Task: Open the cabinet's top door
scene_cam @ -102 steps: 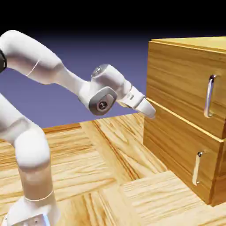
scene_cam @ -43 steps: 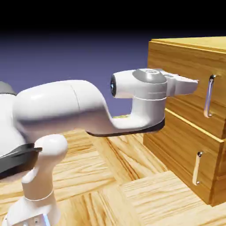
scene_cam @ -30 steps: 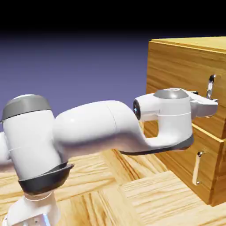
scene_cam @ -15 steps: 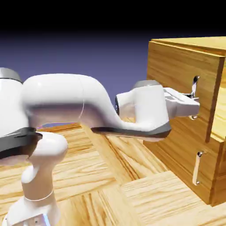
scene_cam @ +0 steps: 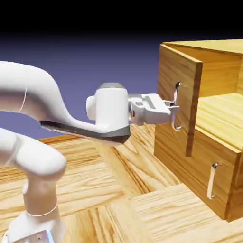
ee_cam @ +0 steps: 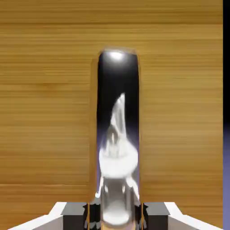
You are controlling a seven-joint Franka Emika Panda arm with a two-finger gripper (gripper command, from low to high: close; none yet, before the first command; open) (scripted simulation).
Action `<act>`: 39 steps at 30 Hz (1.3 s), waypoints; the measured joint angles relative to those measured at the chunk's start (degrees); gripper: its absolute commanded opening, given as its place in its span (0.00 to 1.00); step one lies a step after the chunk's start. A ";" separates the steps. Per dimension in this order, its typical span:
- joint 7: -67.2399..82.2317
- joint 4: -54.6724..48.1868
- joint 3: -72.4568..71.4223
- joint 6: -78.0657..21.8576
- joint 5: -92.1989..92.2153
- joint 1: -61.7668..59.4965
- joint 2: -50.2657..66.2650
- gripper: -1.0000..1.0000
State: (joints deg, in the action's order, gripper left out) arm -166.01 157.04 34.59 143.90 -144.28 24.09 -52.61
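Handle (ee_cam: 117,134) between the closed fingers (ee_cam: 76,216)

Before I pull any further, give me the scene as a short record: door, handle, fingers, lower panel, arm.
top door: swung well open, cabinet interior showing
handle: upright silver bar on the top door
fingers: closed on the handle, one each side
lower panel: shut, its own handle untouched
arm: reaching to the door's front face

backdrop: plain blue-violet, fading to black toward the top
floor (scene_cam: 109,190): pale wood in large parquet blocks, the grain running in differing directions
light: bright on the floor, with warm yellow-orange tones
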 measured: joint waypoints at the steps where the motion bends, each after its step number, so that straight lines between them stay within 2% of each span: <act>1: 0.00 1.02 -2.08 -0.23 1.53 -1.77 -0.47 0.00; 14: 2.29 10.71 -28.16 1.61 24.02 -21.92 -9.44 0.00; 26: 17.39 18.12 -44.20 -8.69 53.93 -18.84 -23.10 0.00; 33: 22.65 18.45 -56.62 -20.57 71.40 -12.28 -26.25 0.00; 39: 23.77 14.59 -69.06 -32.63 85.26 -8.39 -23.73 0.00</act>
State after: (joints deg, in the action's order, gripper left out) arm -142.23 171.64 -34.48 111.27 -59.03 15.70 -76.34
